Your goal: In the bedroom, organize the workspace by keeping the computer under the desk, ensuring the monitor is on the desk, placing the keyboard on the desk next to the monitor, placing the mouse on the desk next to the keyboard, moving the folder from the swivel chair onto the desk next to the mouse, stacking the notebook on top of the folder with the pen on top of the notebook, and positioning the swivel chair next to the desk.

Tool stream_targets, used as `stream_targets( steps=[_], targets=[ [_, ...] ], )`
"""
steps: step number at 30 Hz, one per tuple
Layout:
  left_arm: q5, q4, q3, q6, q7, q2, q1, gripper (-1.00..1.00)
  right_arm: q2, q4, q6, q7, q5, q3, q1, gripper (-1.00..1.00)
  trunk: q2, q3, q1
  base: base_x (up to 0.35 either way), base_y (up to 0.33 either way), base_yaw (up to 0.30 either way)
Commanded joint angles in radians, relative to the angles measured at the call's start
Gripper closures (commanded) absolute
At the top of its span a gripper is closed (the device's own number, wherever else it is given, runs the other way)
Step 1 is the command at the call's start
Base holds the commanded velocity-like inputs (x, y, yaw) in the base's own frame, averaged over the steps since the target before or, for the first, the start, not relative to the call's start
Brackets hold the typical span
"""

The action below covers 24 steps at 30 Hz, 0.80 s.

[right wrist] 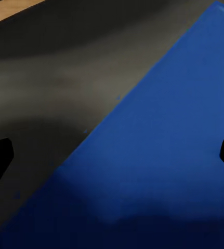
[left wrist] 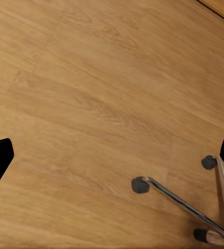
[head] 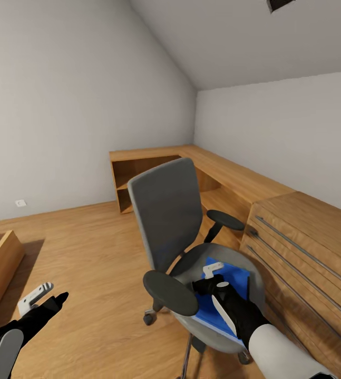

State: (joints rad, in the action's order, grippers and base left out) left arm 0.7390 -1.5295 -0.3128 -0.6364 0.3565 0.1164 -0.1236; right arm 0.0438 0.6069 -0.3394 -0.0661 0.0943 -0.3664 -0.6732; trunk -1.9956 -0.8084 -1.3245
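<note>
The folder (head: 232,295) lies flat on the chair (head: 191,247) seat, directly under the right tool (head: 211,279); transfer to the bench is not yet done. Right tool: released, fingers spread above the cover. Left tool (head: 46,299): released, over bare floor (head: 86,252). Folder long axis appears to run from below the tool back toward the arm.

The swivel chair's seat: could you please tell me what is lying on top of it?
A blue folder lies flat on the swivel chair's grey seat. The right gripper hangs over the folder, open, and that arm covers part of the folder's middle, so anything there cannot be seen.
</note>
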Motion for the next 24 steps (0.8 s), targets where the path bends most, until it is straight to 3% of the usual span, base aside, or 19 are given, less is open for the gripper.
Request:
stream_targets(
  steps=[1, 6, 24],
  targets=[
    [0.011, -0.001, 0.0, -0.003, 0.009, 0.0, -0.001, -1.0, -0.001, -0.019, -0.004, -0.006, 0.018, -0.005, 0.0, -1.0, 0.0, -0.001, 0.0, -0.257, 0.0, 0.0],
    [0.011, -0.001, 0.0, -0.003, 0.009, 0.0, -0.001, -1.0, -0.001, -0.019, -0.004, -0.006, 0.018, -0.005, 0.0, -1.0, 0.0, -0.001, 0.0, -0.209, 0.0, 0.0],
    [0.01, -0.001, 0.0, -0.005, 0.009, 0.0, -0.001, -1.0, -0.001, -0.019, -0.004, -0.006, 0.018, -0.005, 0.0, -1.0, 0.0, -0.001, 0.0, -0.07, 0.0, 0.0]
  ],
)
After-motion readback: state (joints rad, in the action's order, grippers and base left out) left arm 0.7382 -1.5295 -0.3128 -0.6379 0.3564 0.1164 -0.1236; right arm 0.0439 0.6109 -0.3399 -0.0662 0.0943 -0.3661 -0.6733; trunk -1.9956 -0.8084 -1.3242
